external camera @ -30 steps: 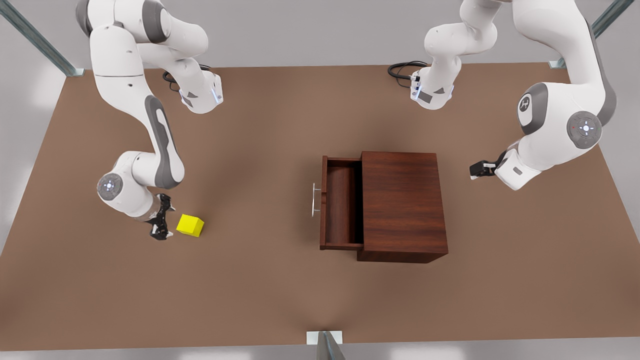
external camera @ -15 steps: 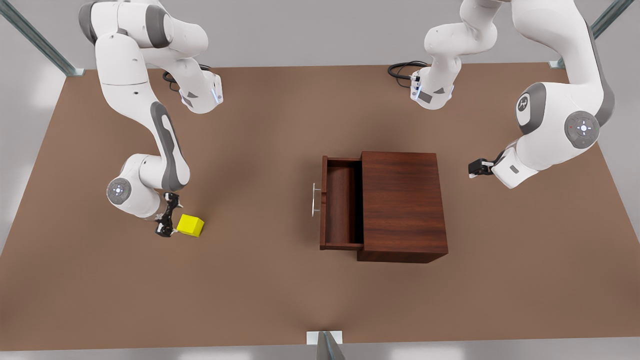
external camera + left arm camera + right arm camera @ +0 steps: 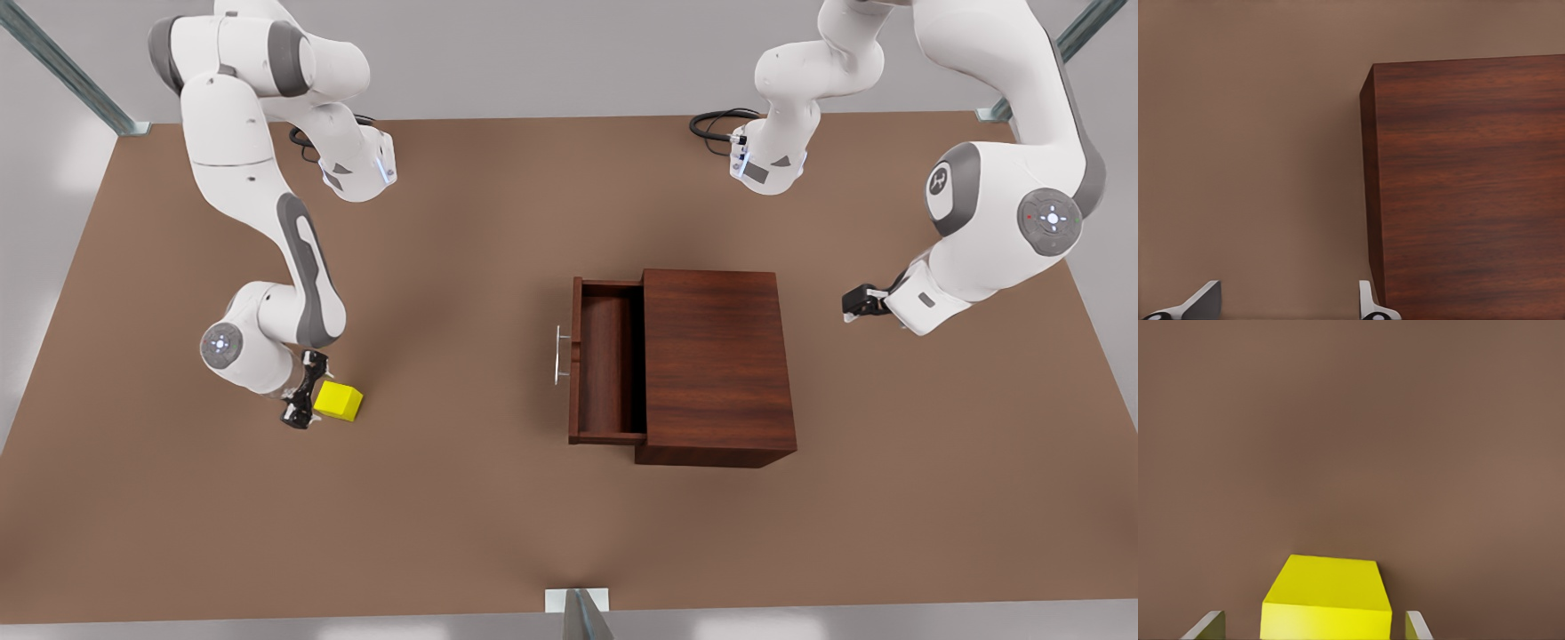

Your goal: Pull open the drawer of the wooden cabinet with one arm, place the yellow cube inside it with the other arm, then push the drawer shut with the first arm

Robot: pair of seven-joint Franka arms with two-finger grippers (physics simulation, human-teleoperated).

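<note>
We read the job as about a third done: the drawer (image 3: 607, 372) already stands pulled out of the wooden cabinet (image 3: 717, 363), its silver handle (image 3: 558, 355) facing the front view's left, while the yellow cube (image 3: 339, 401) sits on the table (image 3: 462, 524), not yet lifted, well apart from the drawer on the front view's left. The right gripper (image 3: 302, 402) is at the cube's left side, and in the right wrist view its fingers (image 3: 1207, 625) are spread with the cube (image 3: 1328, 597) between them, a gap on each side, so released; whether they are low enough to close on it we cannot quite tell. Between cube and drawer the tabletop is bare, giving an unobstructed carry to the right; we judge the drawer's raised front and handle the edge to clear. Farther off, on the front view's right, the left gripper (image 3: 861, 302) waits behind the cabinet (image 3: 1468, 187), its fingers (image 3: 1201, 303) apart, holding nothing. Grasping, placing and shutting remain.
</note>
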